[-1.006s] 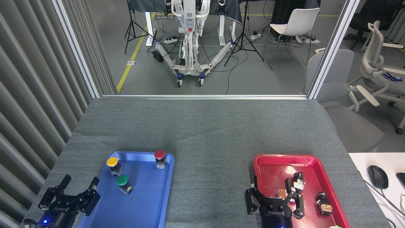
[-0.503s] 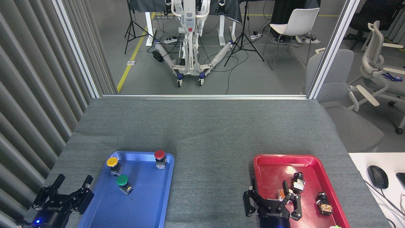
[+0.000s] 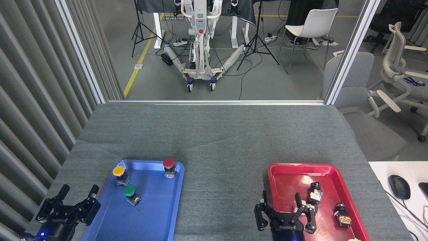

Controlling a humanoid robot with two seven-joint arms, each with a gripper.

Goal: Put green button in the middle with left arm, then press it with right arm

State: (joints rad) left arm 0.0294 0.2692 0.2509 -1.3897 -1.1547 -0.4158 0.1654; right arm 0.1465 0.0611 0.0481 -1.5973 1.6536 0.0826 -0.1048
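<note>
From my seat I take the blue tray (image 3: 157, 214) as my landmark. To its right the grey tabletop (image 3: 220, 140) lies bare all the way across to the red tray (image 3: 287, 170), and the cloth beyond the blue tray's far rim is just as open up to the tabletop's back edge by the window frame. My left tool (image 3: 77, 195) hangs just outside the blue tray's left rim near its front corner, fingers spread apart and holding nothing. My right tool (image 3: 280, 201) sits well to the right of the blue tray, over the red tray's left rim, also spread wide and empty.

Inside the blue tray stand three push buttons. The green button (image 3: 130, 193) is upright in the left half, dark-green round cap on a small black-and-metal base. The yellow button (image 3: 119, 174) stands just behind it near the far left corner, the red button (image 3: 169, 166) near the far right corner. Small dark parts (image 3: 341, 214) lie in the red tray.
</note>
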